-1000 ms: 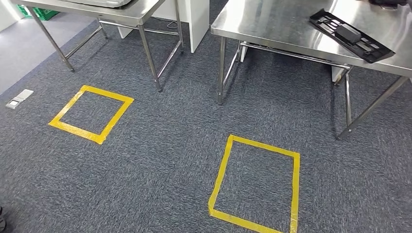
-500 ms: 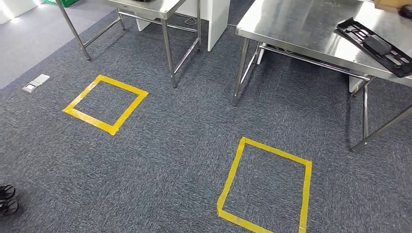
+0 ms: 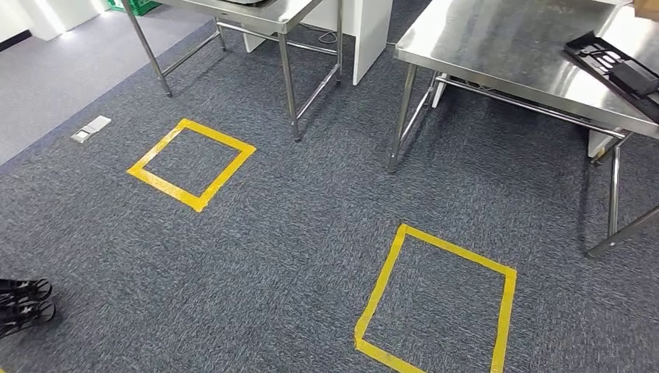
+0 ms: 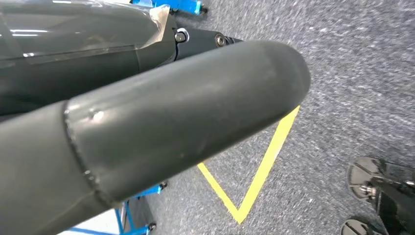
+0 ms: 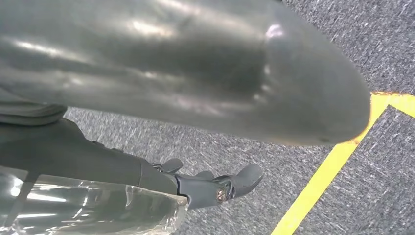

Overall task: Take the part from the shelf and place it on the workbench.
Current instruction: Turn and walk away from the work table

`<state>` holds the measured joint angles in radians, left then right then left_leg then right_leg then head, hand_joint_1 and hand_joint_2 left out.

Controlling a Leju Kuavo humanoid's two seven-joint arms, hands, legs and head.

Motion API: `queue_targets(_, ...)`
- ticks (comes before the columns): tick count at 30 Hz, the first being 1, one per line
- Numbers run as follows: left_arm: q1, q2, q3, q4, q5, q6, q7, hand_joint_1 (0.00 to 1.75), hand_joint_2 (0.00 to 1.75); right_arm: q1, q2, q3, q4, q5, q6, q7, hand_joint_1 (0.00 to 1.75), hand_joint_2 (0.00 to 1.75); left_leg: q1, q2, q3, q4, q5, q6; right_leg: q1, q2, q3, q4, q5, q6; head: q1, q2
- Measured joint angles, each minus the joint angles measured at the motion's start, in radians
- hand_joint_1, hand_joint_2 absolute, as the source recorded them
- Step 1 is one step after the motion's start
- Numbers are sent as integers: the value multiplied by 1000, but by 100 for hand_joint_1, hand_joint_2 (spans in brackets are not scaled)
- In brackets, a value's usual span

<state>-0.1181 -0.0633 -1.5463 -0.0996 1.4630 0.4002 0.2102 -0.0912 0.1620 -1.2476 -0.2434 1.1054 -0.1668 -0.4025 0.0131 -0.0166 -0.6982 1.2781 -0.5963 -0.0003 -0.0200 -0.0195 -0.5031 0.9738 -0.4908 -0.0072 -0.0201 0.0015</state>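
A: where's the part [image 3: 622, 68]?
B: black tray-like thing on the steel workbench [image 3: 505, 47], far right, well apart from both hands.
A: hands?
B: left hand [image 4: 161, 127] and right hand [image 5: 195, 73] hang over carpet; can't tell whether either's holding anything.

The carpet [image 3: 295, 233] is speckled dark blue-grey. On it, two squares of yellow tape: one [image 3: 192, 163] near the steel-grey left table [image 3: 289, 12], the other [image 3: 439, 303] before the shiny silver workbench [image 3: 497, 47], which bears a black tray [image 3: 618, 68].
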Motion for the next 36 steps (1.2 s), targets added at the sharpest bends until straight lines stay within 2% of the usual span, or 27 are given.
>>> queue_targets(1, 1, 0, 0, 0, 0, 0, 0, 0, 0, 0, 0, 0, 0, 0, 0, 0, 0, 0, 3, 2, -7, 13, 5, -3, 0, -6, 0, 0, 0, 0, -1, 0)
queue_targets(2, 1, 0, 0, 0, 0, 0, 0, 0, 0, -1, 0, 1, 0, 0, 0, 0, 0, 0, 6, 7, 7, -15, 28, -5, 0, -11, 1, 0, -1, 1, -1, 0)
queue_targets(4, 0, 1, 0, 0, 0, 0, 0, 0, 0, -2, 0, 2, 0, 0, 0, 0, 0, 0, 11, 27, 80, -155, 93, -5, 0, -18, 3, 1, -3, 4, -1, 0)
queue_targets(5, -2, 1, 0, 0, 0, 0, 0, 0, 0, -2, 1, 2, 0, 0, 0, 0, 0, 0, 10, 36, 112, -217, 115, -2, 3, -21, 4, 2, -5, 8, 0, 0)
queue_targets(6, -3, 1, 0, 0, 0, 0, -1, 0, 0, -2, 1, 3, 0, 0, 0, 0, 0, 0, 8, 41, 132, -257, 126, 2, 7, -23, 3, 3, -7, 13, 1, 0)
queue_targets(7, -4, 1, 0, 0, 0, 0, -1, 0, 0, -3, 0, 3, 0, 0, 1, 0, 0, 0, 4, 41, 138, -272, 128, 8, 9, -26, 2, 4, -8, 19, 2, 0)
queue_targets(10, -4, 1, 0, 0, -1, 0, -3, 0, 0, -5, 0, 4, 0, 0, 2, 0, 0, 0, -2, 27, 136, -281, 136, 32, 12, -29, -2, 10, -15, 37, 3, 0)
queue_targets(11, -4, 1, 0, 0, -2, 0, -4, 0, 0, -6, -1, 4, 0, 0, 3, 0, 0, 0, -1, 24, 138, -285, 141, 40, 12, -22, -11, 33, -29, 38, 4, 0)
queue_targets(12, -4, 0, 0, 0, -3, 0, -5, 0, 0, -6, -2, 4, 0, 0, 4, 1, 0, 0, 1, 21, 138, -289, 145, 47, 11, -12, -32, 78, -54, 36, 6, 0)
queue_targets(14, -4, 0, 0, 0, -7, -2, -8, 0, 0, -4, -2, 4, 0, -3, 6, 2, 0, 0, -1, 13, 135, -290, 147, 53, 8, 5, -98, 215, -115, 29, 10, 0)
queue_targets(15, -4, 0, 0, 0, -8, -4, -9, 0, 0, -3, -3, 4, 0, -5, 7, 3, 0, 0, -2, 7, 134, -289, 147, 54, 7, 9, -127, 274, -135, 30, 11, 0)
queue_targets(16, -4, 0, 0, 0, -9, -6, -9, 0, 0, -2, -3, 4, 0, -7, 7, 3, 0, 0, -3, 1, 133, -289, 148, 54, 7, 11, -140, 299, -138, 35, 11, 0)
queue_targets(17, -4, 0, -1, 0, -10, -8, -10, 0, 0, -1, -3, 4, 0, -9, 7, 3, 0, 0, -3, -5, 134, -289, 148, 54, 7, 12, -132, 281, -124, 43, 11, 0)
queue_targets(18, -4, 0, -1, 0, -11, -10, -10, 0, 0, -1, -4, 4, 0, -12, 6, 3, 0, 0, -3, -11, 135, -288, 148, 53, 6, 14, -107, 229, -97, 51, 11, 0)
queue_targets(19, -4, 0, -1, 0, -12, -11, -10, 0, 0, -2, -5, 4, 0, -14, 5, 3, 0, 0, -3, -16, 136, -288, 148, 52, 4, 18, -69, 149, -65, 58, 11, 0)
queue_targets(20, -4, 0, -1, 0, -13, -11, -9, 0, 0, -2, -6, 3, 0, -16, 4, 3, 0, 0, -5, -21, 138, -287, 147, 49, 4, 24, -38, 81, -38, 59, 11, 0)
queue_targets(22, -4, 0, -1, 0, -14, -11, -8, 0, 0, -3, -7, 3, 0, -19, 2, 3, 0, 0, -9, -28, 139, -286, 146, 38, 6, 32, -7, 7, -11, 48, 10, 0)
queue_targets(23, -4, 0, -1, 0, -14, -11, -9, 0, 0, -3, -7, 3, 0, -19, 1, 3, 0, 0, -10, -30, 139, -286, 146, 32, 10, 31, -8, 7, -9, 39, 8, 0)
queue_targets(25, -3, 1, -1, 0, -14, -11, -13, 0, 0, -5, -6, 3, 0, -19, 0, 3, 0, 0, -7, -30, 136, -282, 143, 22, 5, 27, -4, 5, -4, 23, 6, 0)
queue_targets(26, -3, 1, -1, 0, -14, -11, -16, 0, 0, -5, -5, 3, 0, -19, 0, 3, 0, 0, -5, -25, 129, -268, 131, 17, 2, 23, -2, 3, -1, 15, 4, 0)
queue_targets(28, -4, 2, -2, 0, -14, -11, -21, 0, 0, -5, -4, 3, 0, -19, 0, 3, 0, 0, -2, -9, 87, -176, 73, 9, -1, 15, -2, 0, 3, 3, 0, 0)
queue_targets(30, -3, 2, -2, 0, -15, -11, -23, 0, 0, -2, -4, 3, 0, -20, 0, 3, 0, 0, -1, 1, 22, -39, 9, 1, 2, 6, -4, 1, 3, -3, -2, 0)
queue_targets(31, -3, 2, -3, 0, -17, -11, -23, 0, 0, -1, -4, 2, 0, -21, 0, 3, 0, 0, 0, 2, 2, 2, -1, 0, 4, 2, -4, 1, 2, -3, -2, 0)
queue_targets(32, -2, 2, -3, 0, -20, -12, -23, 0, 0, -1, -4, 2, 0, -22, 0, 3, 0, 0, 0, 4, 0, 6, 8, 0, 5, -2, -4, 1, 2, -3, -2, 0)
queue_targets(33, -2, 2, -5, 0, -24, -12, -23, 0, 0, -1, -3, 2, 0, -23, 0, 3, 0, 0, 0, 7, 19, -32, 35, 2, 5, -5, -3, 1, 2, -3, -2, 0)
queue_targets(35, -3, 2, -7, 0, -30, -13, -22, 0, 0, -2, -1, 2, 0, -25, 0, 3, 0, 0, -2, 23, 94, -176, 99, 11, 9, -8, 0, 2, 0, -2, -2, 0)
queue_targets(36, -4, 3, -8, 0, -34, -14, -22, 0, 0, -3, 0, 2, 1, -26, 0, 3, 0, 0, -4, 31, 124, -236, 120, 16, 13, -10, 0, 2, -1, 0, -2, 0)
